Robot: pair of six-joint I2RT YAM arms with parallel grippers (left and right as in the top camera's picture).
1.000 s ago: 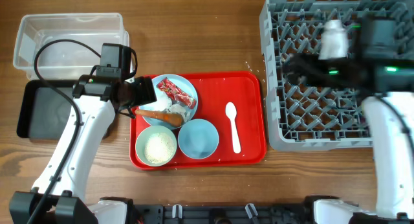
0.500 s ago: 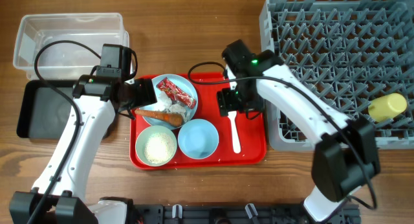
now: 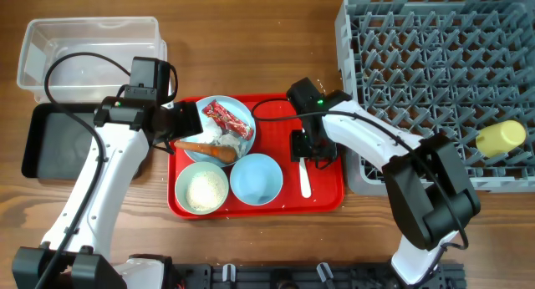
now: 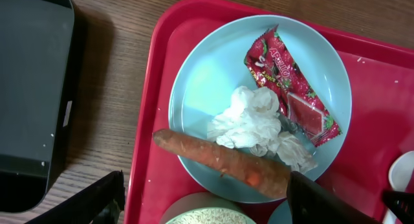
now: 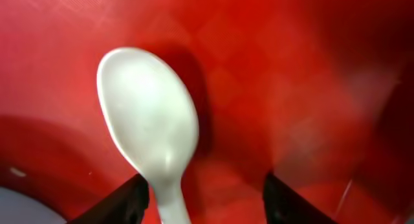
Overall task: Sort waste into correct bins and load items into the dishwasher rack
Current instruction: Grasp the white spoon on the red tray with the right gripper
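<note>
A pale blue plate [image 3: 242,114] on the red tray holds a red wrapper [image 3: 227,120], crumpled white paper [image 3: 222,139] and an orange carrot [image 3: 206,148]. They also show in the left wrist view: plate [image 4: 207,75], wrapper [image 4: 291,88], paper [image 4: 252,120], carrot [image 4: 220,159]. My left gripper [image 4: 207,204] is open and empty above the plate's near edge. A bowl of rice [image 3: 205,190] and an empty blue bowl [image 3: 256,178] sit in front. My right gripper [image 5: 207,201] is open low over the white spoon [image 5: 149,114], with the handle between its fingers. The yellow cup [image 3: 500,137] lies in the grey rack [image 3: 418,80].
The red tray [image 3: 322,114] sits mid-table beside the rack's left wall. A clear tub [image 3: 88,55] stands at the back left, with a black tray [image 3: 54,143] in front of it. Loose rice grains dot the red tray.
My right arm left the yellow cup in the rack, swung left to the red tray and came down over the spoon. The left arm has not moved.
</note>
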